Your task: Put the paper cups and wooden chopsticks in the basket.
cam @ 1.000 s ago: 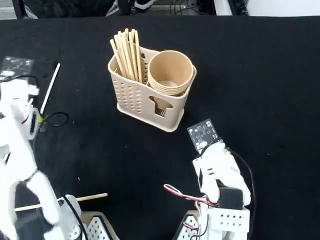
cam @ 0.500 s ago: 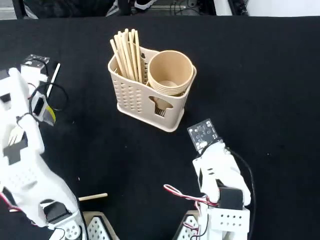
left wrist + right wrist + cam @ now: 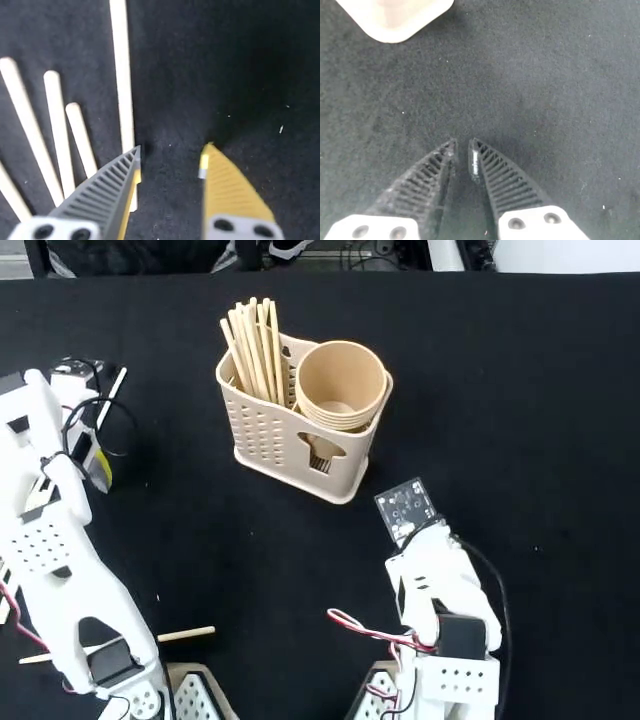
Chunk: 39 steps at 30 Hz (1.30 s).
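On the far left, my left gripper [image 3: 172, 149] hangs low over the black table [image 3: 520, 390], its jaws spread and nothing between them. A loose chopstick [image 3: 121, 75] lies just beside my grey jaw, and several more sticks [image 3: 57, 130] lie further out on that side. One other chopstick [image 3: 186, 634] lies near the base of my left arm.

In the middle stands the basket [image 3: 265, 435]. A bundle of chopsticks [image 3: 255, 345] is upright in one compartment and the stacked paper cups [image 3: 340, 385] sit in the other.

To the right, near the basket corner, my right gripper [image 3: 462, 143] rests with its jaws pressed almost together, holding nothing.

I judge that the cups are done and the step in hand is collecting the loose sticks. For the next move I must bring my open jaws across one single stick, then close on it.
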Motion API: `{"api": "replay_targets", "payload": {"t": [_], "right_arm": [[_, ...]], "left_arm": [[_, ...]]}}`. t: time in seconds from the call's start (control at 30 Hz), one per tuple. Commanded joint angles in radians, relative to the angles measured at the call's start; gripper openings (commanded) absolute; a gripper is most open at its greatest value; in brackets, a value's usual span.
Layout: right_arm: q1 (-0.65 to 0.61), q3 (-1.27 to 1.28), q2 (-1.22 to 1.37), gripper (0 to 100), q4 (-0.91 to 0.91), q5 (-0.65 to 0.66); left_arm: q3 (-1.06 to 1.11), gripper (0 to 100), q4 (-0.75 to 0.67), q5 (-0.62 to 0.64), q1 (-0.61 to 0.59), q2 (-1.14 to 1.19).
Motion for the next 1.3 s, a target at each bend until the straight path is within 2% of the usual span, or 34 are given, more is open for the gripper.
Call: {"api": "replay_targets", "payload": {"t": [0.0,0.1,0.23,0.33,0.43,0.57,0.67,0.87,1.03,1.13,1.27], "right_arm": [[-0.009,-0.005,-0.071,5.3,-0.011,0.003],[-0.009,-0.005,-0.071,5.3,-0.011,0.003],[-0.009,-0.005,-0.071,5.3,-0.011,0.003],[-0.009,-0.005,-0.071,5.3,-0.011,0.003],[-0.009,-0.005,-0.071,5.3,-0.011,0.003],[-0.009,-0.005,-0.071,5.3,-0.011,0.003],[-0.009,-0.005,-0.071,5.3,-0.012,0.003],[-0.009,-0.004,-0.071,5.3,-0.012,0.003],[-0.009,-0.004,-0.071,5.3,-0.011,0.003],[-0.009,-0.004,-0.071,5.3,-0.011,0.003],[-0.009,-0.004,-0.071,5.3,-0.011,0.003]], "left_arm": [[-0.053,10,0.009,-0.014,-0.012,0.002],[-0.058,9,0.025,-0.012,-0.012,-0.005],[-0.162,9,0.164,-0.012,0.01,-0.095],[-0.26,9,0.196,-0.012,0.048,-0.158],[-0.285,10,0.081,-0.015,0.09,-0.14],[-0.292,21,-0.112,-0.003,0.09,-0.044],[-0.294,23,-0.204,0.049,0.091,0.052],[-0.334,23,-0.232,0.054,0.114,0.206],[-0.414,23,-0.213,0.055,0.07,0.304],[-0.467,18,-0.16,0.051,0.05,0.342],[-0.562,2,-0.072,0.051,0.048,0.365]]}}
